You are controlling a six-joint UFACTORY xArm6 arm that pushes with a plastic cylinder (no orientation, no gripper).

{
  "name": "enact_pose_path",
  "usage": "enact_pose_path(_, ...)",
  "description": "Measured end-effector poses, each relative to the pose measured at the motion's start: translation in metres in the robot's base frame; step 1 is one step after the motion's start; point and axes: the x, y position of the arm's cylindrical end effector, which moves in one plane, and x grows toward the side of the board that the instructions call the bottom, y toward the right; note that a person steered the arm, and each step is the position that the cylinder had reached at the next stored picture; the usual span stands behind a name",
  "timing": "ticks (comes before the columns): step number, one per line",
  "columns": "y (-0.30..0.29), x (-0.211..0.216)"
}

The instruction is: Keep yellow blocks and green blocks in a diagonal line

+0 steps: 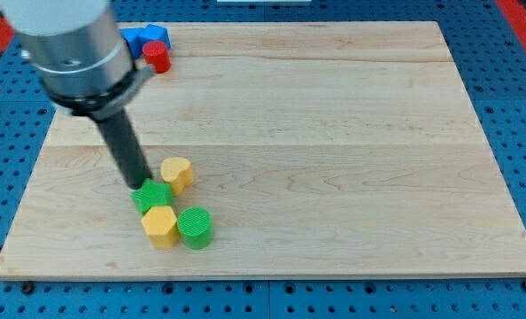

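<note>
- Rod-ended arm, no claw fitted, so nothing can be reported as apart, together or clamped; my tip (140, 185) stands at the upper-left edge of the green star-shaped block (151, 197), touching or just short of it, contact not resolvable.
- Rod slants up toward the view's top left into a grey cylindrical housing (68, 44) that covers that corner of the board.
- Wooden board (334, 133) lies on a blue perforated base (524, 106); a red strip shows at the view's top right corner.
- 4 task blocks form 1 cluster near the board's bottom edge, left of centre.
- Yellow heart-shaped block (177, 174) sits at the cluster's top right, just beside the green star-shaped block.
- Yellow hexagonal block (160, 225) sits directly below the green star-shaped block, touching it.
- Green cylinder (195, 227) stands touching the yellow hexagonal block on its right side.
- Room between the cluster and the bottom edge is narrow; room toward the left edge is moderate.
- Board's whole centre and right side are open wood.
- Red cylinder (157, 57) and blue block (144, 37), shape partly hidden, sit together at the top edge, well apart from the cluster.
- No containers are present.
</note>
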Motion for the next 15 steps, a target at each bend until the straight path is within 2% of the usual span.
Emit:
enact_pose_path(2, -0.032, 0.023)
enact_pose_path(3, -0.004, 0.047)
enact_pose_path(6, -0.027, 0.090)
enact_pose_path(7, -0.004, 0.114)
enact_pose_path(8, 0.005, 0.116)
enact_pose_path(10, 0.029, 0.074)
enact_pose_path(12, 0.026, 0.040)
enact_pose_path(13, 0.038, -0.006)
enact_pose_path(14, -0.017, -0.008)
enact_pose_path(15, -0.018, -0.051)
